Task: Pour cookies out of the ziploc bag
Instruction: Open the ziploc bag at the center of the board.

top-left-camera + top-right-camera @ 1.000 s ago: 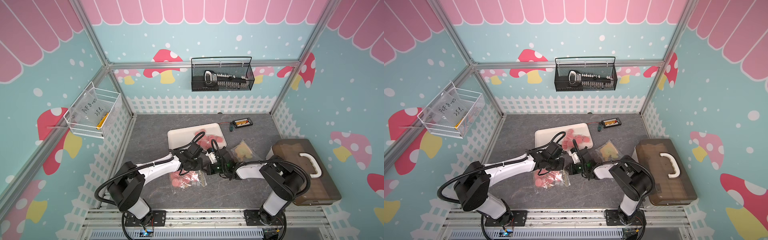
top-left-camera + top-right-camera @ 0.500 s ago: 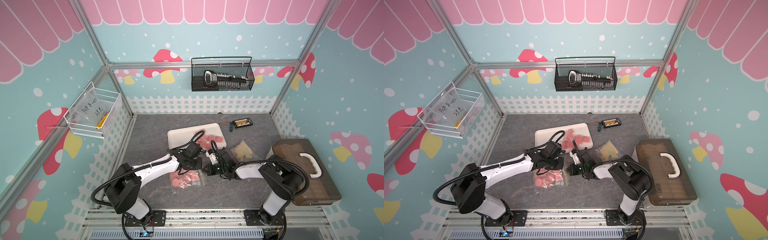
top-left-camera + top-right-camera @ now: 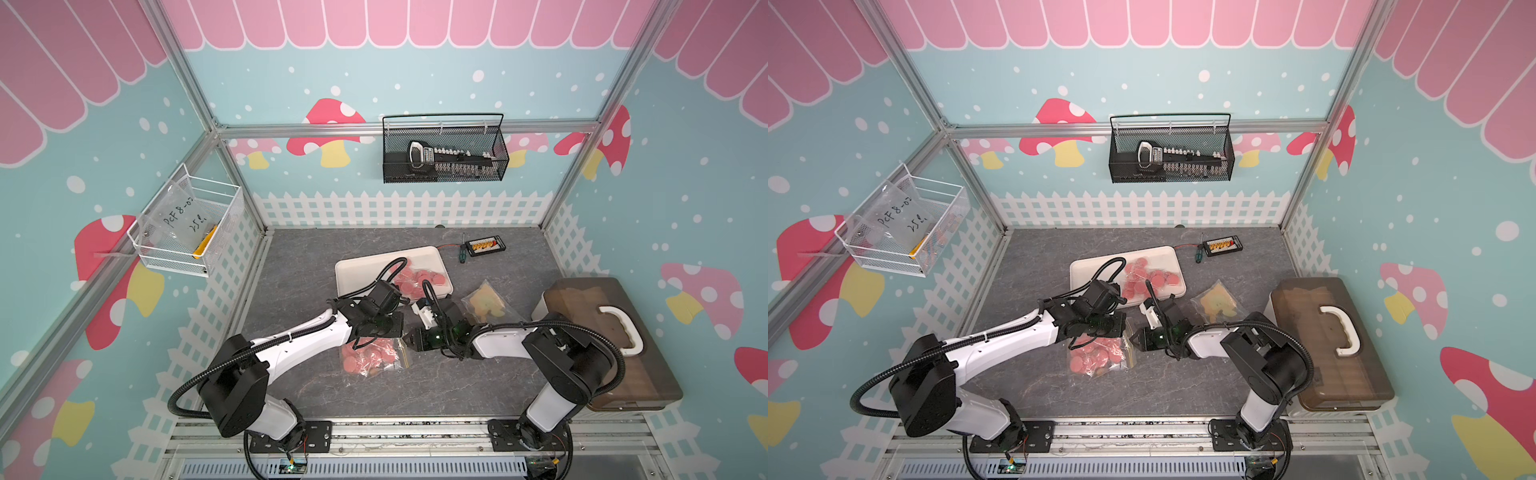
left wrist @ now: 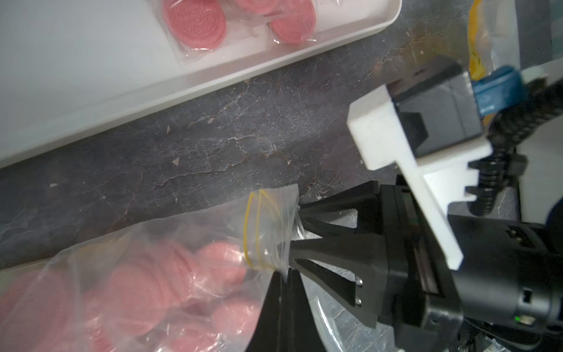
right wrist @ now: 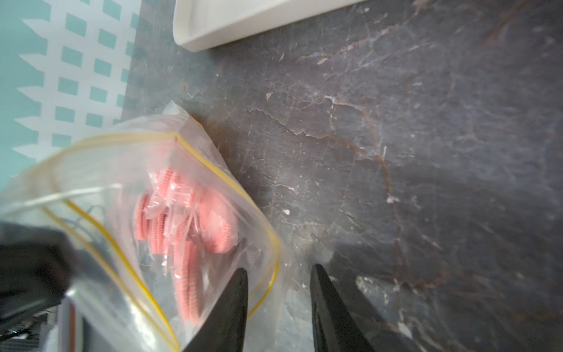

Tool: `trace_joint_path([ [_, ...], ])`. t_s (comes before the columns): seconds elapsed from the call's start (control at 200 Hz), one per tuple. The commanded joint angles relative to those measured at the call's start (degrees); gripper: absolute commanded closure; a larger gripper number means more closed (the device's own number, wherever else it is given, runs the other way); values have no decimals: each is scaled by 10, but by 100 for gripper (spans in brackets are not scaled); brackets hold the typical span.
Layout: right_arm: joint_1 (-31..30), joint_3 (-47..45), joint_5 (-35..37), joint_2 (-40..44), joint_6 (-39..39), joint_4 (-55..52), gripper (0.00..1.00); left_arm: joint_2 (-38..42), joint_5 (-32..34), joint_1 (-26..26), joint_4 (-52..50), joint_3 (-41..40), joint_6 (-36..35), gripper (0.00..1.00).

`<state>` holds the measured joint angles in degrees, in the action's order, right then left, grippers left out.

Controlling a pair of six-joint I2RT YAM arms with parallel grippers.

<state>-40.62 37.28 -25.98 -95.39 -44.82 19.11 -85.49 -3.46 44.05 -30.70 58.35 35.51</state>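
- The cookies (image 3: 359,360) lie heaped inside the clear bag (image 3: 397,353), which rests on the tabletop (image 3: 299,291) near the white tray (image 3: 361,270), on the robot's side of it.
- More cookies (image 3: 419,279) lie in the tray's right half, some in clear wrapping.
- The left fingers (image 4: 274,307) are pressed together, pinching the bag's rim beside its yellow zip line.
- The right fingers (image 5: 234,304) stand apart, with the bag's corner between them, unclamped.
- A smaller bag (image 3: 486,303) with yellow contents lies near the tray's right end.
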Motion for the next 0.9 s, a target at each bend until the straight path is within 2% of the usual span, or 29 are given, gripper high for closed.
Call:
trace_joint_path([
  [0.0, -2, 14, -18, 22, -18, -20, 59, 13, 12, -1, 11, 14, -9, 100],
  [0.255, -2, 48, -36, 36, -19, -103, 58, 33, 40, -4, 11, 8, -11, 100],
  [0.545, -2, 61, -37, 48, -19, -138, 58, 58, 64, -10, 19, -1, -9, 100],
  [0.896, -2, 65, -16, 42, -21, -144, 79, 69, 67, -20, 14, -6, -18, 100],
])
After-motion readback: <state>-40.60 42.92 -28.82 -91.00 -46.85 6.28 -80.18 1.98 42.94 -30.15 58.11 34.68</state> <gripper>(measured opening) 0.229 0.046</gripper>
